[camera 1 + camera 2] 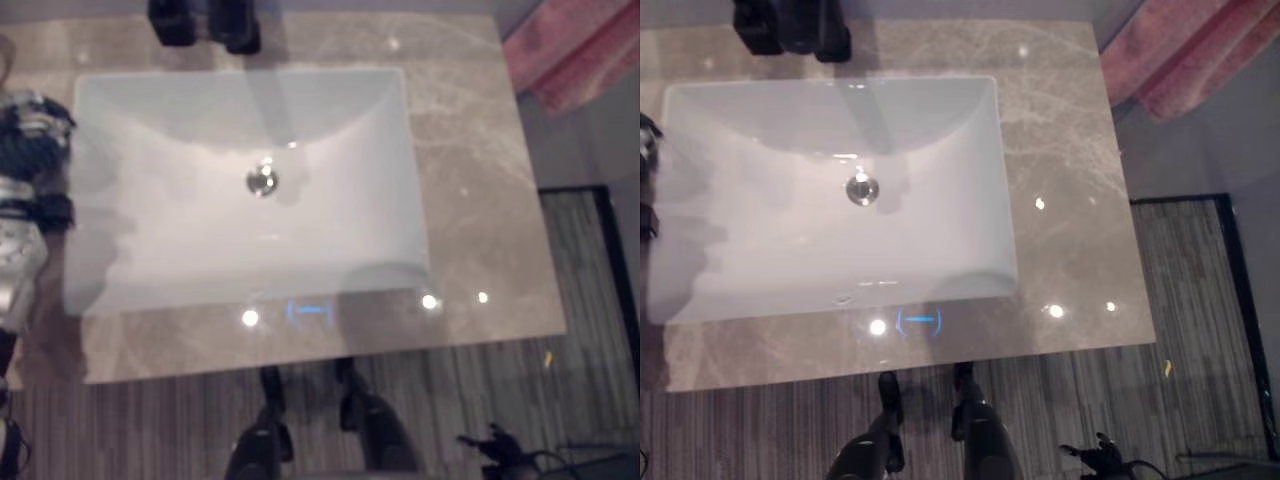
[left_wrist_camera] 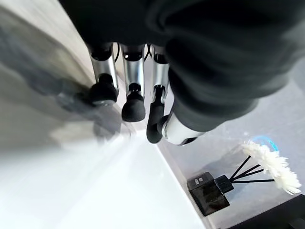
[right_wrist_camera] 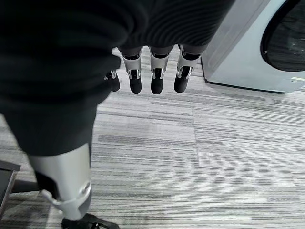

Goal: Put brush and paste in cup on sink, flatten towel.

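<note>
A pink towel hangs in folds past the counter's back right corner. The white sink basin is set in the marble counter. My left hand hovers at the basin's left rim; in the left wrist view its fingers hang relaxed and hold nothing, though it is nearly closed. My right hand hangs low over the striped floor, fingers straight and open, nothing in it.
Two dark items stand at the counter's back left. The left wrist view shows a black box with reed sticks and a white flower. A grey appliance with a round door stands on the striped floor.
</note>
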Controlling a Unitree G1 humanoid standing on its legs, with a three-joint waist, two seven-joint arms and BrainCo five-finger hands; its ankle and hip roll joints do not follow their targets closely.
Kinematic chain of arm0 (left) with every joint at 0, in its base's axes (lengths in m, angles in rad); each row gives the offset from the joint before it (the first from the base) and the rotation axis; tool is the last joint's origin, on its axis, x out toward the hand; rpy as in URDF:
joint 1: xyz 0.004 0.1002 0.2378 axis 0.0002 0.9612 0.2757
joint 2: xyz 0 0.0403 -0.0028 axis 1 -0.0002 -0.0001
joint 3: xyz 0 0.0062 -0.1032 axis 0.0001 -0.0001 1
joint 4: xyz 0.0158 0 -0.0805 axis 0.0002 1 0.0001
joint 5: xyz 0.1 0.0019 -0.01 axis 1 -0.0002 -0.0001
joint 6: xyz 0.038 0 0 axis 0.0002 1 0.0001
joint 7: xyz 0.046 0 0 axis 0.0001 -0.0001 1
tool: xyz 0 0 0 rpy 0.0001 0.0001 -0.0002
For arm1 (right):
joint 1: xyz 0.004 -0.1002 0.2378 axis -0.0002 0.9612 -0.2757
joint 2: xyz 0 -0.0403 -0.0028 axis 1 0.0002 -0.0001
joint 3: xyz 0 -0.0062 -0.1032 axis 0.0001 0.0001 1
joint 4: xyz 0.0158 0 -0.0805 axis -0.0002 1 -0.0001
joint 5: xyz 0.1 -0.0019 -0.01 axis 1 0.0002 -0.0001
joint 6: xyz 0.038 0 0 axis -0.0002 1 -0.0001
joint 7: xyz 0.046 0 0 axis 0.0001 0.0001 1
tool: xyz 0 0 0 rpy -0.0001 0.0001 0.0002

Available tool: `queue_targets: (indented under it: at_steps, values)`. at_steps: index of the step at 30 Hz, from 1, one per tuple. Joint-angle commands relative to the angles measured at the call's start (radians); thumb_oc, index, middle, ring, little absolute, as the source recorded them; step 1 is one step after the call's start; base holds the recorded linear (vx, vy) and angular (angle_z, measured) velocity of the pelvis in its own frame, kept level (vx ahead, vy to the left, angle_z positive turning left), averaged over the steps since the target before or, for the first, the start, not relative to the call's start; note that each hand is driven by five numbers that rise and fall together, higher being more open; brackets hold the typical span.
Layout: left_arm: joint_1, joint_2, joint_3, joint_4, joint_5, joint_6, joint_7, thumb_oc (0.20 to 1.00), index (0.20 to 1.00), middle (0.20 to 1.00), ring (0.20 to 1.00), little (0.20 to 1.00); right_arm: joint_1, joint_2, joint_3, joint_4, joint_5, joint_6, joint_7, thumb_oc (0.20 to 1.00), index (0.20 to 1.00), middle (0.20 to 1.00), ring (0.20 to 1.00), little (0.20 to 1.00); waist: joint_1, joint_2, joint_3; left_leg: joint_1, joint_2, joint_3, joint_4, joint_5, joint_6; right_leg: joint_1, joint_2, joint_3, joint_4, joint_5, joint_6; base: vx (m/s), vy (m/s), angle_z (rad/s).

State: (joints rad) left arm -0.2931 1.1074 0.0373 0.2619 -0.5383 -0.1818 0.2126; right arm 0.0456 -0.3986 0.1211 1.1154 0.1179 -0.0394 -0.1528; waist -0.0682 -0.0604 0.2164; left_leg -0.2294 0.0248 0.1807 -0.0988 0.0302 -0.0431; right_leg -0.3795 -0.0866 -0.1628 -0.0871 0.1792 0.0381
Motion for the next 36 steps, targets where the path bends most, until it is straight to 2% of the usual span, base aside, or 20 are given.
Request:
queue_targets:
  at_steps: [1, 6, 12, 13, 14, 15, 16, 17, 20, 21, 22, 27, 28, 29, 31, 32, 33, 34, 35, 36]
  values:
    - [0.037, 0.009, 0.102, 0.02, -0.017, -0.042, -0.014, 0.2, 0.2, 0.2, 0.2, 0.2, 0.045, -0.036, -0.006, 0.043, -0.028, 0.007, -0.003, 1.0, 1.0, 1.0, 1.0, 1.0, 0.005, 0.014, -0.04, -0.078, 0.004, -0.125, 0.012, -0.002, 0.023, 0.12, -0.024, -0.055, 0.0, -0.115, 0.086, -0.08, -0.017, 0.11]
    - [0.092, 0.03, 0.184, 0.068, 0.003, -0.039, 0.008, 0.2, 0.2, 0.2, 0.2, 0.2, 0.03, -0.043, -0.008, 0.057, -0.037, 0.005, -0.001, 1.0, 1.0, 1.0, 1.0, 1.0, 0.018, 0.011, -0.041, -0.08, 0.001, -0.134, 0.012, 0.003, 0.028, 0.122, -0.025, -0.068, 0.0, -0.112, 0.088, -0.05, 0.011, 0.27]
    - [0.028, 0.058, 0.182, 0.151, -0.014, -0.037, 0.037, 0.2, 0.2, 0.2, 0.2, 0.2, 0.034, -0.042, -0.001, 0.056, -0.033, 0.007, 0.002, 1.0, 1.0, 1.0, 1.0, 1.0, 0.015, -0.002, -0.037, -0.081, -0.001, -0.135, 0.012, 0.003, 0.032, 0.12, -0.026, -0.067, 0.0, -0.111, 0.091, 0.01, 0.026, 0.02]
    - [0.007, 0.052, 0.169, 0.168, -0.013, -0.033, 0.045, 0.388, 0.388, 0.388, 0.388, 0.388, 0.039, -0.038, 0.002, 0.058, -0.031, 0.009, 0.004, 1.0, 1.0, 1.0, 1.0, 1.0, 0.01, -0.007, -0.037, -0.069, -0.003, -0.132, 0.012, -0.003, 0.038, 0.133, -0.029, -0.065, 0.0, -0.11, 0.09, 0.05, 0.058, -0.01]
    - [-0.013, 0.04, 0.152, 0.179, -0.01, -0.03, 0.05, 0.407, 0.407, 0.407, 0.407, 0.407, 0.042, -0.033, 0.007, 0.067, -0.032, 0.011, 0.006, 1.0, 1.0, 1.0, 1.0, 1.0, 0.006, -0.01, -0.037, -0.056, -0.006, -0.132, 0.012, -0.008, 0.042, 0.149, -0.031, -0.062, 0.0, -0.111, 0.09, 0.05, 0.058, -0.02]
    - [-0.016, 0.04, 0.148, 0.181, -0.01, -0.031, 0.05, 0.269, 0.269, 0.269, 0.269, 0.269, 0.043, -0.032, 0.006, 0.067, -0.031, 0.011, 0.006, 1.0, 1.0, 1.0, 1.0, 1.0, 0.007, -0.011, -0.034, -0.053, -0.006, -0.132, 0.012, -0.009, 0.043, 0.152, -0.031, -0.063, 0.0, -0.112, 0.091, 0.05, 0.069, -0.03]
    - [-0.03, 0.012, 0.124, 0.178, -0.012, -0.033, 0.047, 0.2, 0.2, 0.2, 0.2, 0.2, 0.049, -0.023, 0.002, 0.079, -0.03, 0.015, 0.009, 1.0, 1.0, 1.0, 1.0, 1.0, 0.002, -0.014, -0.04, -0.03, -0.014, -0.131, 0.012, -0.021, 0.049, 0.177, -0.035, -0.058, 0.0, -0.112, 0.089, 0.03, 0.048, -0.03]
    - [-0.032, 0.012, 0.122, 0.178, -0.011, -0.032, 0.047, 0.2, 0.2, 0.2, 0.2, 0.2, 0.049, -0.023, 0.001, 0.078, -0.03, 0.015, 0.009, 1.0, 1.0, 1.0, 1.0, 1.0, 0.003, -0.014, -0.037, -0.027, -0.014, -0.131, 0.012, -0.022, 0.049, 0.18, -0.035, -0.058, 0.0, -0.112, 0.09, 0.04, 0.08, 0.01]
    - [0.004, -0.072, 0.148, 0.121, -0.017, -0.056, 0.062, 0.2, 0.2, 0.2, 0.2, 0.2, 0.061, -0.006, -0.012, 0.094, -0.041, 0.025, 0.006, 1.0, 1.0, 1.0, 1.0, 1.0, 0.007, -0.011, -0.045, 0.021, -0.026, -0.129, 0.012, -0.044, 0.056, 0.227, -0.041, -0.051, 0.0, -0.123, 0.089, 0.03, 0.074, -0.02]
    - [0.054, -0.138, 0.205, 0.072, -0.02, -0.082, 0.079, 0.2, 0.2, 0.2, 0.2, 0.2, 0.066, 0.01, -0.015, 0.101, -0.057, 0.029, 0.008, 1.0, 1.0, 1.0, 1.0, 1.0, 0.016, -0.009, -0.056, 0.058, -0.031, -0.124, 0.012, -0.058, 0.061, 0.264, -0.047, -0.051, 0.0, -0.137, 0.087, 0.03, 0.061, -0.11]
    - [0.06, -0.14, 0.21, 0.068, -0.019, -0.081, 0.079, 0.2, 0.2, 0.2, 0.2, 0.2, 0.066, 0.009, -0.013, 0.101, -0.057, 0.029, 0.008, 1.0, 1.0, 1.0, 1.0, 1.0, 0.014, -0.009, -0.055, 0.061, -0.032, -0.124, 0.012, -0.059, 0.061, 0.266, -0.047, -0.051, 0.0, -0.138, 0.087, 0.02, 0.068, -0.19]
    - [0.214, -0.279, 0.385, -0.001, -0.054, -0.136, 0.109, 0.2, 0.2, 0.2, 0.2, 0.2, 0.036, 0.027, -0.035, 0.117, -0.079, 0.039, 0.008, 1.0, 1.0, 1.0, 1.0, 1.0, 0.035, 0.001, -0.092, 0.152, -0.042, -0.106, 0.012, -0.092, 0.072, 0.353, -0.059, -0.053, 0.0, -0.169, 0.086, 0.01, 0.032, -0.01]
    - [0.251, -0.345, 0.448, -0.016, -0.091, -0.171, 0.12, 0.2, 0.2, 0.2, 0.2, 0.2, 0.023, 0.037, -0.044, 0.111, -0.083, 0.037, 0.01, 1.0, 1.0, 1.0, 1.0, 1.0, 0.047, -0.001, -0.114, 0.187, -0.045, -0.101, 0.012, -0.106, 0.077, 0.384, -0.062, -0.049, 0.0, -0.18, 0.084, 0.03, 0.012, 0.04]
    - [0.256, -0.348, 0.451, -0.02, -0.091, -0.17, 0.12, 0.2, 0.2, 0.2, 0.2, 0.2, 0.023, 0.035, -0.042, 0.111, -0.083, 0.037, 0.01, 1.0, 1.0, 1.0, 1.0, 1.0, 0.046, 0.0, -0.113, 0.19, -0.045, -0.101, 0.012, -0.107, 0.077, 0.387, -0.062, -0.048, 0.0, -0.181, 0.085, 0.03, 0.013, 0.0]
    - [0.273, -0.423, 0.479, -0.061, -0.163, -0.207, 0.084, 0.2, 0.2, 0.2, 0.2, 0.2, 0.018, 0.043, -0.042, 0.107, -0.09, 0.038, 0.014, 1.0, 1.0, 1.0, 1.0, 1.0, 0.055, -0.001, -0.129, 0.219, -0.049, -0.099, 0.012, -0.116, 0.081, 0.419, -0.066, -0.054, 0.0, -0.191, 0.084, 0.01, 0.004, -0.02]
    - [0.276, -0.48, 0.485, -0.092, -0.267, -0.225, 0.013, 0.313, 0.313, 0.313, 0.313, 0.313, 0.02, 0.045, -0.044, 0.104, -0.098, 0.038, 0.018, 1.0, 1.0, 1.0, 1.0, 1.0, 0.058, -0.001, -0.131, 0.237, -0.053, -0.097, 0.012, -0.123, 0.085, 0.434, -0.068, -0.054, 0.0, -0.195, 0.085, 0.0, 0.0, 0.0]
    - [0.283, -0.572, 0.483, -0.143, -0.428, -0.23, -0.095, 0.489, 0.489, 0.489, 0.489, 0.489, 0.02, 0.047, -0.05, 0.103, -0.108, 0.038, 0.025, 1.0, 1.0, 1.0, 1.0, 1.0, 0.062, 0.0, -0.135, 0.252, -0.057, -0.097, 0.012, -0.129, 0.088, 0.448, -0.07, -0.054, 0.0, -0.199, 0.086, 0.01, 0.059, 0.08]
    - [0.32, -0.628, 0.514, -0.147, -0.48, -0.245, -0.154, 0.583, 0.583, 0.583, 0.583, 0.583, 0.022, 0.054, -0.055, 0.103, -0.135, 0.035, 0.048, 1.0, 1.0, 1.0, 1.0, 1.0, 0.071, 0.003, -0.151, 0.272, -0.064, -0.095, 0.012, -0.136, 0.095, 0.462, -0.074, -0.051, 0.0, -0.202, 0.087, 0.0, 0.06, 0.03]
    - [0.335, -0.662, 0.529, -0.148, -0.487, -0.255, -0.169, 0.887, 0.887, 0.887, 0.887, 0.887, 0.025, 0.066, -0.056, 0.101, -0.147, 0.031, 0.058, 1.0, 1.0, 1.0, 1.0, 1.0, 0.077, 0.004, -0.158, 0.284, -0.067, -0.091, 0.012, -0.139, 0.097, 0.474, -0.076, -0.05, 0.0, -0.205, 0.087, 0.01, 0.048, -0.02]
    - [0.338, -0.665, 0.529, -0.15, -0.487, -0.255, -0.17, 1.0, 1.0, 1.0, 1.0, 1.0, 0.026, 0.065, -0.055, 0.101, -0.148, 0.031, 0.059, 1.0, 1.0, 1.0, 1.0, 1.0, 0.077, 0.005, -0.157, 0.287, -0.068, -0.09, 0.012, -0.14, 0.097, 0.476, -0.076, -0.049, 0.0, -0.205, 0.087, 0.0, 0.022, -0.08]
